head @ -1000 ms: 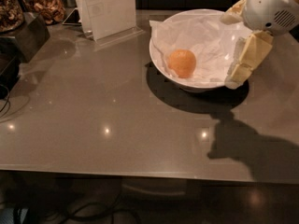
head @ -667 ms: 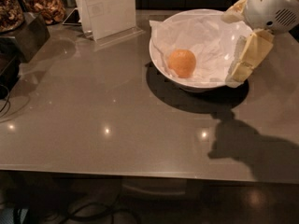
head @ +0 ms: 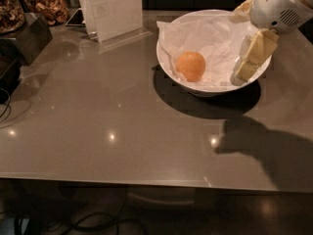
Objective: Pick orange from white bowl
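1. Orange [head: 190,66] sits left of centre in the white bowl [head: 205,89], on crumpled paper [head: 210,35], upper middle of frame.
2. Tool [head: 247,35] hangs over the bowl's right rim, upper right of frame. Fingers spread wide, nothing between them; the lower one dips inside the bowl.
3. Orange lies to the tool's left, well apart from it, with bare paper between.
4. Judgement: the reach goes leftward and down. The flaring wall and loose paper may crowd the fingers.
5. Bench [head: 98,116] around the bowl is open; sign holder [head: 113,9] stands upper left, well apart.
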You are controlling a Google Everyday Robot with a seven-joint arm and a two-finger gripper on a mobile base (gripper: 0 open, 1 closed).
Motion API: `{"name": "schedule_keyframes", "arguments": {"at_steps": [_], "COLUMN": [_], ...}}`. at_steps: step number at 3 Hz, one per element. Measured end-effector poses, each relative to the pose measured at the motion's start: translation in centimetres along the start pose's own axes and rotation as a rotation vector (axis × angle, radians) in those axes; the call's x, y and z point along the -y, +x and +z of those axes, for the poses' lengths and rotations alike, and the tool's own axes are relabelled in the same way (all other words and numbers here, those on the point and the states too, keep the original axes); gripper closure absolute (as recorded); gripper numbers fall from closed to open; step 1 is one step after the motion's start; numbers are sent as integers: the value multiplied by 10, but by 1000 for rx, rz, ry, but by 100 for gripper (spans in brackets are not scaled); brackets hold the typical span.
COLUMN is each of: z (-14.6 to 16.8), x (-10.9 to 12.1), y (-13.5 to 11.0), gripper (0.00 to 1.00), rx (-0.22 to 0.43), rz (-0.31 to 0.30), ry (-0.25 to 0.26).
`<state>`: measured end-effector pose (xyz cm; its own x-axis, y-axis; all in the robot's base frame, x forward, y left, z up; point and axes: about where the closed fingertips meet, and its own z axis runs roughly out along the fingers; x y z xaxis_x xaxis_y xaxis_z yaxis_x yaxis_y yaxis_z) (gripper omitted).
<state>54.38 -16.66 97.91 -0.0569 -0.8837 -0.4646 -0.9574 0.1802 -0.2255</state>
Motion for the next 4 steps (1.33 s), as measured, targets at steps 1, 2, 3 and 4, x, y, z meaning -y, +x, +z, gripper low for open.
{"name": "schedule_keyframes", "arguments": {"at_steps": [1, 2, 3, 4], "z": [22, 45, 47, 48], "x": [19, 33, 34, 35], "y": [-1, 4, 5, 5], "gripper": [0, 0, 19, 26], "rx": [35, 55, 57, 58], "rz": [0, 18, 20, 21], "ry": [-32, -70, -71, -71]}}
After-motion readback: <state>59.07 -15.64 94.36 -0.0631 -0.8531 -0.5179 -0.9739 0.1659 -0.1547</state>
